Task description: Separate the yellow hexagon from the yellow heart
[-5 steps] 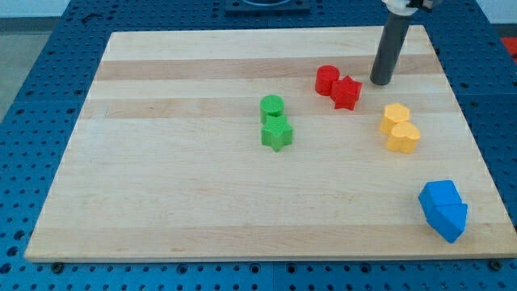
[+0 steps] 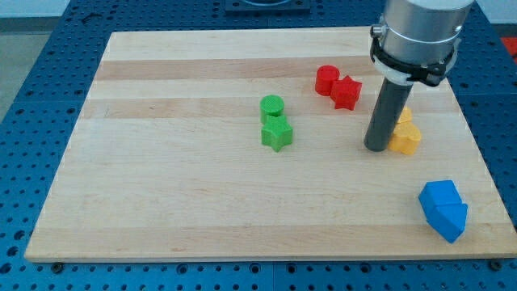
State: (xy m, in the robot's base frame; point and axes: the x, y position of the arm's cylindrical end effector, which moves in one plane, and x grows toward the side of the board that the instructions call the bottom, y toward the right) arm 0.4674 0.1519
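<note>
Two yellow blocks sit touching at the view's right. The upper one, the yellow hexagon [image 2: 403,116], is mostly hidden behind my rod. The lower one, the yellow heart [image 2: 405,138], shows to the rod's right. My tip [image 2: 376,148] rests on the board just left of the yellow heart, close to or touching it.
A red cylinder [image 2: 326,79] and red star [image 2: 346,91] touch above and left of the tip. A green cylinder [image 2: 272,106] and green star [image 2: 276,133] sit mid-board. Two blue blocks [image 2: 443,209] lie near the wooden board's [image 2: 161,162] bottom right edge.
My tip has moved down the view from beside the red star to the left side of the yellow pair. The blocks look unmoved.
</note>
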